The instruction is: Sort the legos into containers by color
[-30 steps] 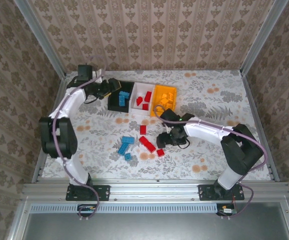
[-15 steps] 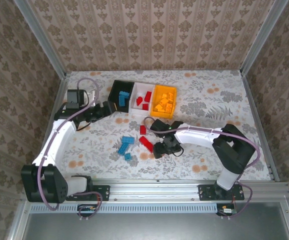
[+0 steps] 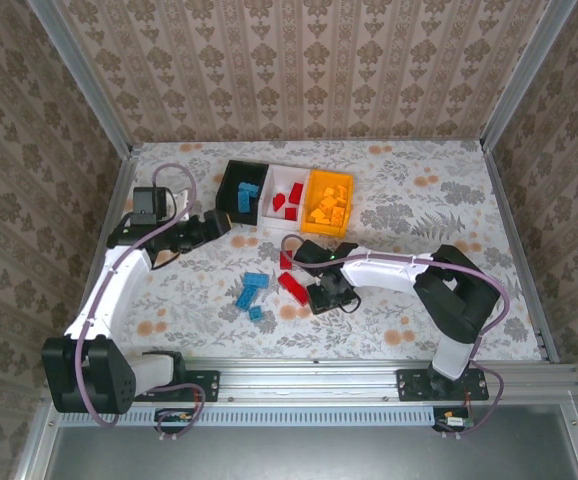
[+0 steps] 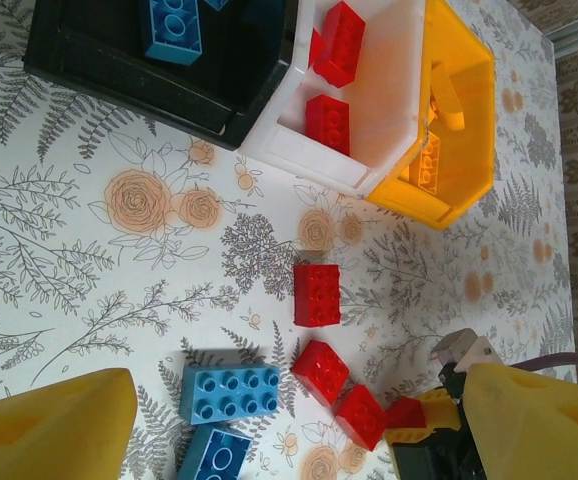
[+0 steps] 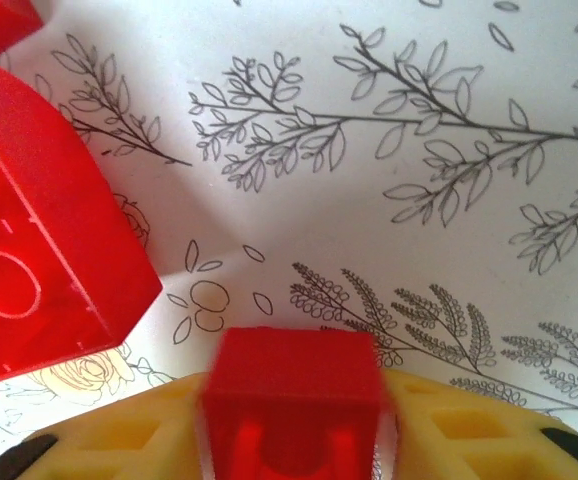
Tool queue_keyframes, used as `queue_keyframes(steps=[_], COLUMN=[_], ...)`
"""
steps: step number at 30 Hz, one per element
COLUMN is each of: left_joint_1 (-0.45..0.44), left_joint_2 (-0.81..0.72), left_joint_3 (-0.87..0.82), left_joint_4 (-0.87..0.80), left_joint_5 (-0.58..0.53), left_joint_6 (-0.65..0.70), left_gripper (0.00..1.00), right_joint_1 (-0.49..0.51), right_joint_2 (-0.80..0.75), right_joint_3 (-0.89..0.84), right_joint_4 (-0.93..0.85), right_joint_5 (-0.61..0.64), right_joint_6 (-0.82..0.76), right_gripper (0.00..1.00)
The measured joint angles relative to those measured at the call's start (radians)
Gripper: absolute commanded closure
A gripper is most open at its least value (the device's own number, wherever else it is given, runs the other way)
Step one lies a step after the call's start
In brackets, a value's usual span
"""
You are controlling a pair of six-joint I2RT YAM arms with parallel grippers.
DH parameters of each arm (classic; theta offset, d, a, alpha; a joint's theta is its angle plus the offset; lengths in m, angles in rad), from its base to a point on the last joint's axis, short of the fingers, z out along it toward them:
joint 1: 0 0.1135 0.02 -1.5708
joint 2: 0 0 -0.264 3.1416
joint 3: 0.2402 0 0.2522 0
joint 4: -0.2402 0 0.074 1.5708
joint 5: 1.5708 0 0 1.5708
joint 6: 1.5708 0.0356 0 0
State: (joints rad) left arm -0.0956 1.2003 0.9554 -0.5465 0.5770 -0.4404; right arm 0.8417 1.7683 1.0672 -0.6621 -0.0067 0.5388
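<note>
My right gripper is low on the table, shut on a small red lego that sits between its yellow fingers. A larger red lego lies just to its left. My left gripper hangs open and holds nothing, in front of the black container. Next to that stand the white container and the orange container. Loose red legos and blue legos lie on the cloth between the arms.
Blue bricks lie in the black bin, red bricks in the white one and yellow bricks in the orange one. Metal rails and patterned walls frame the table. The flowered cloth to the right of the bins is bare.
My right gripper has closed on the small red lego. My left gripper has drawn back from above the black container towards the near left and opened a little wider.
</note>
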Motion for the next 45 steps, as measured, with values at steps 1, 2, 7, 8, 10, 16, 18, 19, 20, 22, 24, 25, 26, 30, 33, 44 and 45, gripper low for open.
queue_keyframes(steps=[1, 2, 7, 8, 10, 16, 18, 19, 20, 22, 24, 25, 26, 30, 33, 44, 45], left_joint_1=[0.0, 0.0, 0.0, 0.0, 0.0, -0.022, -0.044, -0.058, -0.073, -0.103, -0.133, -0.147, -0.161, -0.203, -0.22, -0.379, -0.396], left_joint_2=[0.0, -0.001, -0.024, -0.029, -0.036, -0.076, -0.098, -0.108, -0.115, -0.123, -0.125, -0.125, -0.125, -0.125, -0.124, 0.026, 0.044], left_joint_3=[-0.001, -0.001, -0.017, -0.021, -0.029, -0.082, -0.105, -0.113, -0.12, -0.131, -0.14, -0.145, -0.152, -0.174, -0.185, -0.162, -0.153], left_joint_4=[0.0, 0.0, -0.001, 0.0, 0.0, 0.001, 0.001, 0.0, 0.0, 0.0, 0.0, 0.0, 0.0, -0.008, -0.014, -0.014, -0.014], left_joint_5=[0.0, 0.0, 0.002, 0.003, 0.003, -0.018, -0.035, -0.045, -0.057, -0.079, -0.106, -0.119, -0.132, -0.179, -0.205, -0.286, -0.288], left_joint_6=[0.0, 0.0, 0.0, 0.0, 0.0, -0.009, -0.013, -0.013, -0.014, -0.016, -0.017, -0.017, -0.017, -0.016, -0.017, -0.016, -0.016], left_gripper=[0.13, 0.13, 0.13, 0.13, 0.13, 0.13, 0.13, 0.13, 0.13, 0.12, 0.12, 0.12, 0.12, 0.12, 0.12, 0.12, 0.12], right_joint_1=[0.0, 0.0, 0.001, 0.001, 0.001, -0.031, -0.06, -0.08, -0.101, -0.14, -0.173, -0.188, -0.201, -0.236, -0.248, -0.3, -0.303], right_joint_2=[0.0, 0.0, -0.007, -0.016, -0.044, -0.12, -0.119, -0.111, -0.098, -0.053, 0.014, 0.056, 0.102, 0.283, 0.427, 0.752, 0.755], right_joint_3=[0.003, 0.006, 0.043, 0.053, 0.083, 0.276, 0.354, 0.4, 0.449, 0.55, 0.655, 0.711, 0.766, 0.967, 1.13, 1.456, 1.456], right_joint_4=[0.0, -0.002, -0.038, -0.053, -0.084, -0.148, -0.153, -0.158, -0.159, -0.156, -0.151, -0.15, -0.15, -0.158, -0.18, -0.264, -0.267], right_joint_5=[0.002, 0.004, 0.023, 0.029, 0.042, 0.064, 0.063, 0.062, 0.06, 0.055, 0.049, 0.045, 0.039, 0.022, 0.001, -0.082, -0.086], right_joint_6=[0.0, 0.0, -0.001, -0.003, -0.008, -0.037, -0.048, -0.057, -0.065, -0.076, -0.091, -0.096, -0.1, -0.126, -0.147, -0.156, -0.156], right_gripper=[0.61, 0.61, 0.62, 0.62, 0.62, 0.62, 0.62, 0.62, 0.62, 0.62, 0.62, 0.62, 0.62, 0.62, 0.62, 0.3, 0.28])
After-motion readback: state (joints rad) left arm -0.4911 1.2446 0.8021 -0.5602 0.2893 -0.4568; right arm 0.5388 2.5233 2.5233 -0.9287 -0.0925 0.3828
